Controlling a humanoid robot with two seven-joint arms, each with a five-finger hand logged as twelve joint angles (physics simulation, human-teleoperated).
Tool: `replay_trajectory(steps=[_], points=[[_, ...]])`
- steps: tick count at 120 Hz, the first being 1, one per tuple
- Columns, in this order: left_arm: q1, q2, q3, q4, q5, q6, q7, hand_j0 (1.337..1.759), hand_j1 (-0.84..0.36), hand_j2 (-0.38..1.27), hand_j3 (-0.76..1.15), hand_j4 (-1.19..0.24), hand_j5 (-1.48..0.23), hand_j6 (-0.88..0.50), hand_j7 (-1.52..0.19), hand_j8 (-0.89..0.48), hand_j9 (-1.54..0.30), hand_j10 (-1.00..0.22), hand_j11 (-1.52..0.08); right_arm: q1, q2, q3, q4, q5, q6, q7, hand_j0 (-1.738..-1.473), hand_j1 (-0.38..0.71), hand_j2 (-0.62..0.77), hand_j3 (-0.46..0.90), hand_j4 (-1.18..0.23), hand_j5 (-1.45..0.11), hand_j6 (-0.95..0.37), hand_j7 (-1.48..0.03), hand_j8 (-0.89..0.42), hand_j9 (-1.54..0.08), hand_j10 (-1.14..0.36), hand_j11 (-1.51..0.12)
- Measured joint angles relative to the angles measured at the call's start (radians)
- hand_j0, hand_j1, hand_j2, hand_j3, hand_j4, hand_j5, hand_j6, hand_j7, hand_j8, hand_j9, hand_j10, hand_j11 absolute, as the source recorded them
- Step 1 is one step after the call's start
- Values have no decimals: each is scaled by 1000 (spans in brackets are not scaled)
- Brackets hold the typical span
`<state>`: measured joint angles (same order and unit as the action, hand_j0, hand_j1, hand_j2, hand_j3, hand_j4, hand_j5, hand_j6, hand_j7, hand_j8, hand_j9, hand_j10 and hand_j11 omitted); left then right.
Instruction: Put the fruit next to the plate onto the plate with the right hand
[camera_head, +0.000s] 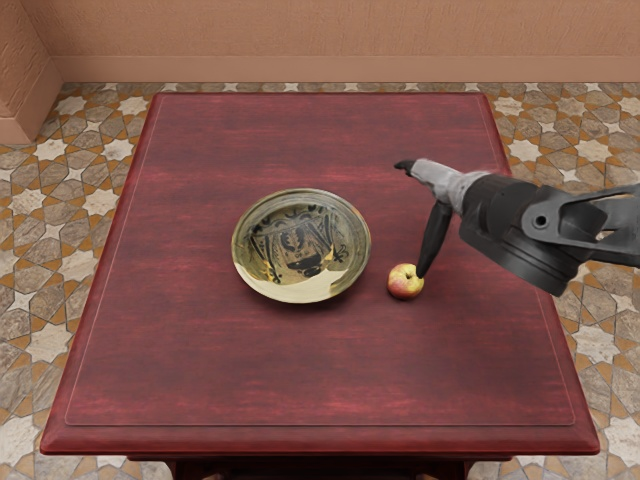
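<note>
Head view shows the apple (405, 282) on the surface (300, 380) just right of the plate (300, 245), with the right robot hand (438, 192) farther right, open and empty, one finger pointing down at the apple.

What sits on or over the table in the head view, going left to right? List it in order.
Plate → apple → right forearm. The right robot hand overlaps the apple sideways, so it is left out of the order.

Bulky dark-grey right forearm (525, 235), angular casing, paler grey wrist (445, 183), right hand (432, 210) with slim black fingers (434, 238).
</note>
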<state>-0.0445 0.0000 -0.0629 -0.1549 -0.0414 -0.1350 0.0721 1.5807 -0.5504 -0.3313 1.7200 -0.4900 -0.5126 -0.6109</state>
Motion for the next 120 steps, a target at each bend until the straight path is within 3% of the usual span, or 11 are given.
replay_trajectory(steps=[35,64,120], points=[[0,0,0,0,0,0,0,1658,73,46,0,-230,-299,-230,-299,-230,-299,-230,-299,-4,82,-44,10,1,-84,0,-1658,-306,-6,0,-37,-47,-38,-47,-38,-47,-37,-47],[0,0,0,0,0,0,0,1658,73,46,0,-230,-299,-230,-299,-230,-299,-230,-299,-5,68,-49,10,84,-97,0,-1658,-307,-6,0,-37,-47,-37,-47,-37,-47,-37,-47],[0,0,0,0,0,0,0,1658,73,46,0,-230,-299,-230,-299,-230,-299,-230,-299,-79,87,-47,6,-15,-98,0,-1658,-304,-7,0,-38,-49,-39,-49,-39,-49,-38,-49]])
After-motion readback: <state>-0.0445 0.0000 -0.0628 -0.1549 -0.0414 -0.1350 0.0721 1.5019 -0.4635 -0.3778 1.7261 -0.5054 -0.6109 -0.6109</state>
